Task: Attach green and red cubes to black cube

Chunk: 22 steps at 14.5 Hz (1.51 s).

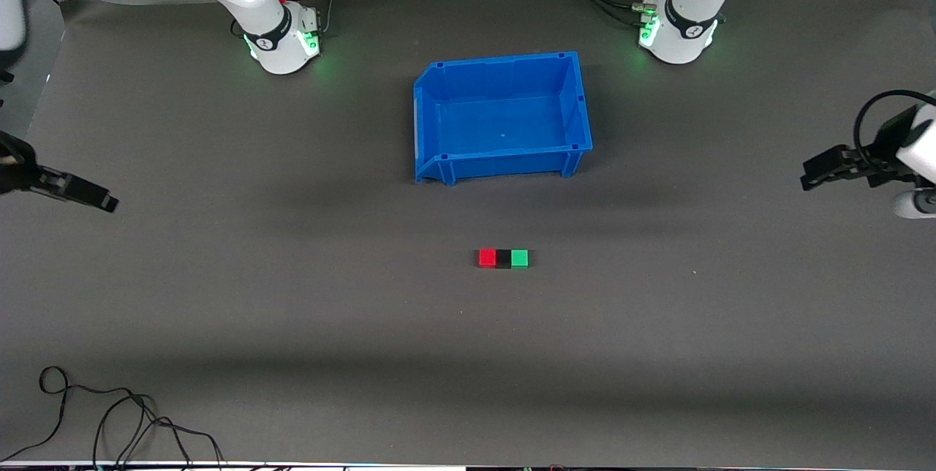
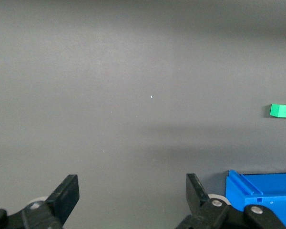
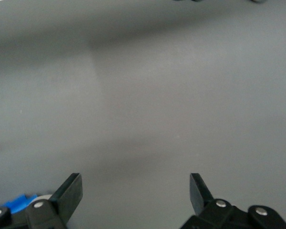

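Observation:
The red cube [image 1: 487,258], the black cube [image 1: 503,259] and the green cube [image 1: 520,258] lie touching in one row on the dark table, black in the middle, nearer the front camera than the blue bin. The green cube also shows in the left wrist view [image 2: 280,110]. My left gripper [image 1: 808,172] is open and empty, up over the table's left-arm end; its jaws [image 2: 132,191] stand wide apart. My right gripper [image 1: 108,202] is open and empty over the right-arm end; its jaws [image 3: 136,188] stand wide apart too. Both are far from the cubes.
An empty blue bin [image 1: 504,164] stands mid-table between the arm bases and the cube row; a corner of it shows in the left wrist view [image 2: 262,191]. Loose black cables [image 1: 110,412] lie at the front corner on the right arm's end.

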Each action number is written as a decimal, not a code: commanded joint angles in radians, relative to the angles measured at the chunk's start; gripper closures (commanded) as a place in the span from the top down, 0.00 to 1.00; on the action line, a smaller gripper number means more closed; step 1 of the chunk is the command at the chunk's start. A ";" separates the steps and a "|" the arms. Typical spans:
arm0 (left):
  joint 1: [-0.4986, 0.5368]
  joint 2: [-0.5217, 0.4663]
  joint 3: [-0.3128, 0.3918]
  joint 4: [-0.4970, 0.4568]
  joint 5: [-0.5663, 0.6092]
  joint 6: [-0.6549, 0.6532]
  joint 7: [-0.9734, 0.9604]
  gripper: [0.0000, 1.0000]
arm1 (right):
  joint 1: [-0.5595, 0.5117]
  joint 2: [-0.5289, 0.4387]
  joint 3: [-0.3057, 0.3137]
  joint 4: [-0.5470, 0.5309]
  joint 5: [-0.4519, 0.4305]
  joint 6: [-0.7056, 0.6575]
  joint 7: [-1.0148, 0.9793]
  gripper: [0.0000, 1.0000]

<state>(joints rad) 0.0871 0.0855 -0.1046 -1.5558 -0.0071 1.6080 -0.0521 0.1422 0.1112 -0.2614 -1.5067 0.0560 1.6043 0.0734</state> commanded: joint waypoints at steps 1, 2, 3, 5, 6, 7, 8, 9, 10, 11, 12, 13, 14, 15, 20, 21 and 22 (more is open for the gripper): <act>-0.010 0.016 0.013 0.017 0.013 -0.036 0.050 1.00 | -0.128 -0.031 0.125 -0.033 -0.024 0.017 -0.131 1.00; -0.012 0.016 0.011 0.017 0.018 -0.037 0.046 1.00 | -0.169 -0.034 0.173 -0.032 -0.024 0.017 -0.132 1.00; -0.009 0.016 0.011 0.017 0.021 -0.034 0.047 1.00 | -0.220 -0.041 0.232 -0.033 -0.024 0.017 -0.133 1.00; 0.005 0.017 0.013 0.011 0.018 -0.020 0.051 1.00 | -0.253 -0.042 0.278 -0.033 -0.027 0.019 -0.133 1.00; 0.003 0.017 0.014 0.007 0.018 -0.008 0.049 1.00 | -0.247 -0.042 0.278 -0.033 -0.028 0.020 -0.133 1.00; 0.002 0.017 0.014 0.008 0.018 -0.004 0.038 1.00 | -0.243 -0.042 0.280 -0.033 -0.042 0.025 -0.133 1.00; 0.003 0.016 0.014 0.013 0.018 -0.002 0.037 1.00 | -0.231 -0.042 0.280 -0.033 -0.053 0.034 -0.133 1.00; 0.006 0.014 0.017 0.016 0.012 -0.005 0.050 1.00 | -0.225 -0.042 0.280 -0.032 -0.054 0.037 -0.133 1.00; 0.005 0.011 0.017 0.016 0.010 -0.013 0.054 1.00 | -0.225 -0.042 0.278 -0.032 -0.053 0.037 -0.133 1.00; 0.003 0.008 0.017 0.016 0.015 -0.022 0.055 1.00 | -0.222 -0.042 0.275 -0.032 -0.053 0.037 -0.130 1.00; 0.003 0.004 0.017 0.016 0.013 -0.020 0.058 1.00 | -0.208 -0.042 0.262 -0.032 -0.053 0.037 -0.130 1.00; 0.005 0.005 0.019 0.019 0.010 -0.011 0.061 1.00 | -0.170 -0.042 0.226 -0.030 -0.053 0.039 -0.130 1.00; -0.003 0.005 0.022 0.022 0.012 -0.011 0.063 1.00 | -0.127 -0.042 0.184 -0.029 -0.053 0.042 -0.130 1.00; -0.012 0.004 0.028 0.023 0.016 -0.016 0.063 1.00 | -0.121 -0.042 0.174 -0.029 -0.051 0.045 -0.129 1.00; -0.115 -0.006 0.138 0.023 0.015 -0.025 0.063 1.00 | -0.118 -0.036 0.172 -0.026 -0.051 0.043 -0.133 1.00; -0.115 -0.006 0.138 0.023 0.015 -0.025 0.063 1.00 | -0.118 -0.036 0.171 -0.024 -0.047 0.043 -0.133 1.00; -0.115 -0.007 0.137 0.023 0.013 -0.028 0.063 1.00 | -0.119 -0.036 0.169 -0.024 -0.044 0.043 -0.133 1.00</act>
<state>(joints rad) -0.0033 0.0940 0.0103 -1.5340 -0.0002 1.6006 -0.0040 0.0080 0.0941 -0.0753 -1.5115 0.0260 1.6327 -0.0399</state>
